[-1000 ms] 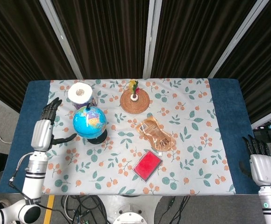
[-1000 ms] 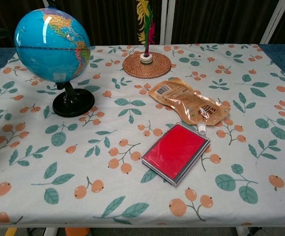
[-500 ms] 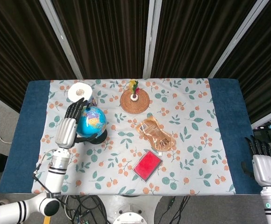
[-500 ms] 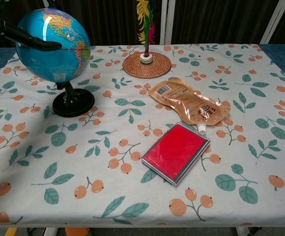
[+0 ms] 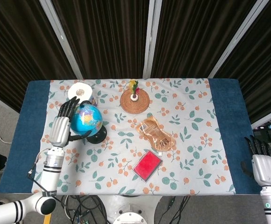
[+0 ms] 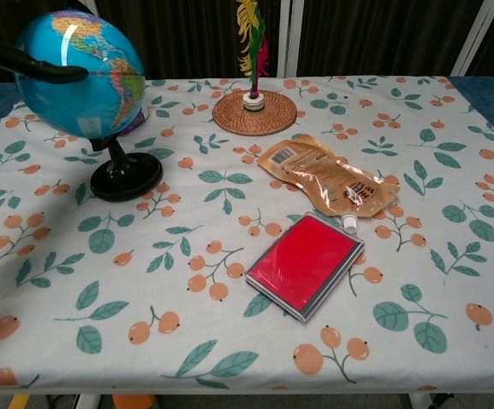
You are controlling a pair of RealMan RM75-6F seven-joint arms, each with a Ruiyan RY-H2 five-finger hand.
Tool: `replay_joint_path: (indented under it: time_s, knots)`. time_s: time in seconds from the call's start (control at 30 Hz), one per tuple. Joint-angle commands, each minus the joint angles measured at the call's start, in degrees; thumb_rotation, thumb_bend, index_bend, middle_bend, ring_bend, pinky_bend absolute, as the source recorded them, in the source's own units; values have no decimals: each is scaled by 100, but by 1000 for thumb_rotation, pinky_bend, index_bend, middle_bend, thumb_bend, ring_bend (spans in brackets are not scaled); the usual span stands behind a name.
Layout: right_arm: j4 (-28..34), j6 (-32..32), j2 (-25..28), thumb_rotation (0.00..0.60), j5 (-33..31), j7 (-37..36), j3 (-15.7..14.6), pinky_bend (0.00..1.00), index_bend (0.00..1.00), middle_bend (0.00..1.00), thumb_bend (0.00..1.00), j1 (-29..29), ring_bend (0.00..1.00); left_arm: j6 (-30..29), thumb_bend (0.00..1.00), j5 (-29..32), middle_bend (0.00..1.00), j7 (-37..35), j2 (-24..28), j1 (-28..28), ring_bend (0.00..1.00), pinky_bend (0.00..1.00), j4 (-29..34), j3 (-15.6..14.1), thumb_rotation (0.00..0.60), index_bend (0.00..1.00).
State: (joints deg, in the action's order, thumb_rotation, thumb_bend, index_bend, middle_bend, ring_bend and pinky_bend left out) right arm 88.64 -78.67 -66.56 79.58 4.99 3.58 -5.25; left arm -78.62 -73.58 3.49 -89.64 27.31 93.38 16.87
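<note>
A blue globe point(image 5: 89, 119) on a black stand point(image 6: 126, 178) sits at the table's left. My left hand point(image 5: 60, 128) reaches around it from the left side, with fingers point(image 5: 69, 108) close together along the left side of the ball and the thumb point(image 6: 36, 66) across its front. In the chest view the globe point(image 6: 81, 72) leans to the left on its stand. My right hand point(image 5: 265, 169) hangs off the table's right front corner, fingers apart, holding nothing.
A white paper roll point(image 5: 81, 89) stands just behind the globe. A wicker mat with a feather shuttlecock point(image 5: 134, 100) is at the back centre. A brown pouch point(image 6: 328, 181) and a red flat case point(image 6: 305, 264) lie mid-table on the floral cloth point(image 6: 102, 281).
My left hand swung in from the table's left edge and reached around the globe. The globe has since tipped and shifted a little to the left. The right hand stayed put.
</note>
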Motion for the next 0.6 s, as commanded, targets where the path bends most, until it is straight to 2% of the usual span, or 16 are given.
replay_joint_path:
  time_s: [0.03,0.23,0.6]
  knots:
    - [11,8,1,600,-2,16,0,0,0,0,312,-5,0,-53,0,30,0,-81,147,-114,0,0,62,-37,600,27]
    - [61,28,-10,600,4,94,1,0,0,0,313,-29,0,-112,0,42,0,-359,448,-370,0,0,97,-169,600,27]
    - [128,20,1,600,-4,165,-1,0,0,0,313,-33,0,-340,0,236,0,-690,738,-741,0,0,-81,-134,600,26]
